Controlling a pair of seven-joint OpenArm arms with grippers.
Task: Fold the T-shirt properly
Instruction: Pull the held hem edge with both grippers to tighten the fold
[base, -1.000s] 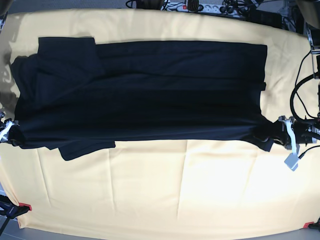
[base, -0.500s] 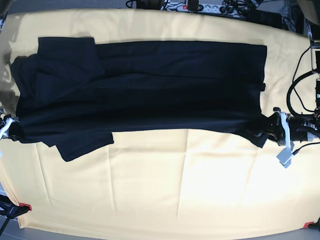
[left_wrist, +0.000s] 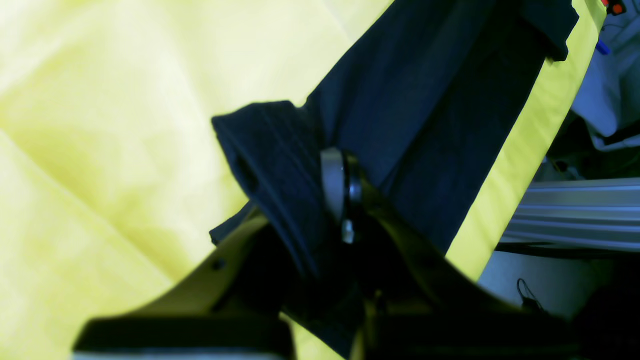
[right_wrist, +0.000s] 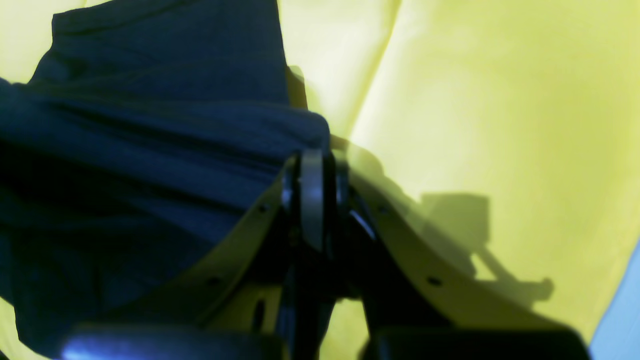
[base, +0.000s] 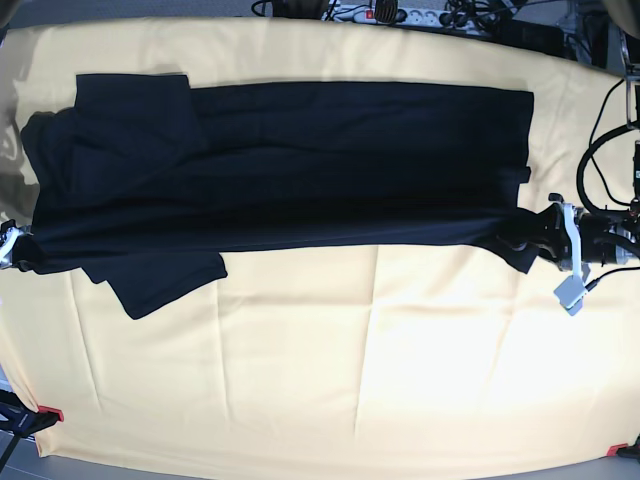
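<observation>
The black T-shirt (base: 300, 170) lies stretched lengthwise across the yellow cloth (base: 330, 360), its near long edge lifted and pulled taut between both arms. At the base view's right, my left gripper (base: 528, 238) is shut on the T-shirt's near hem corner; the left wrist view shows the dark fabric (left_wrist: 280, 165) pinched between its jaws (left_wrist: 340, 195). At the left edge, my right gripper (base: 20, 250) is shut on the shoulder end, with fabric (right_wrist: 150, 150) bunched at its tip (right_wrist: 312, 165). One sleeve (base: 160, 285) hangs down past the lifted edge.
The yellow cloth covers the whole table. Cables and a power strip (base: 400, 14) run along the far edge, and more cables (base: 600, 170) hang by the left arm. Red clamps (base: 50, 413) hold the cloth's near corners.
Both grippers have carried the T-shirt's near edge toward the far side, so the dark fabric covers less of the cloth. The loose sleeve has trailed along after it.
</observation>
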